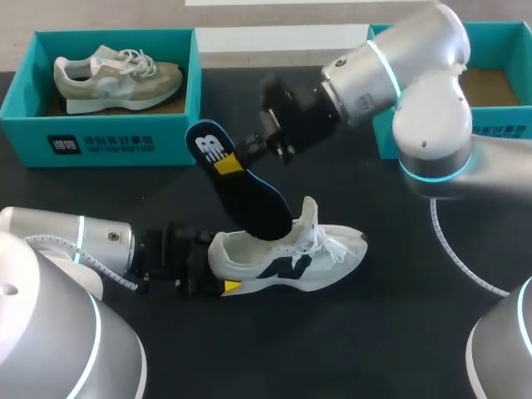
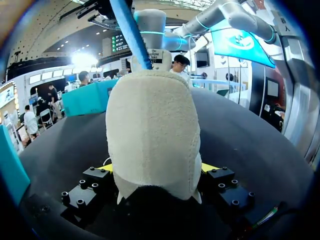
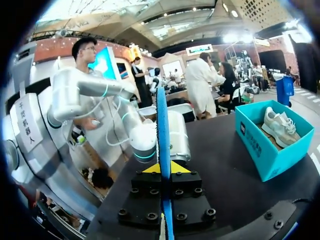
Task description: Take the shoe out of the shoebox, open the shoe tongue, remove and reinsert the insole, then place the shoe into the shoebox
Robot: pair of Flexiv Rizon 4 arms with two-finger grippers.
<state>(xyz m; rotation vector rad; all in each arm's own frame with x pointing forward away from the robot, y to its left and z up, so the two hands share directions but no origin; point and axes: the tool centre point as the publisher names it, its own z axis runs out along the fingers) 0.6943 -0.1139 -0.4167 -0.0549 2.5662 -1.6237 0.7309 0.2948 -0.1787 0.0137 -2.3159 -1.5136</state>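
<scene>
L tool [image 2: 157, 168] tight on shoe heel [image 1: 224, 249]; R tool [image 3: 163, 169] tight on insole [image 1: 241, 187].

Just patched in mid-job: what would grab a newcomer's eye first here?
The dark blue insole, pinched edge-on in the right gripper, slants down to the white sneaker's opening at mid-table. The left gripper is shut on that sneaker's heel. Far left, a beige sneaker lies in a teal shoebox.
</scene>
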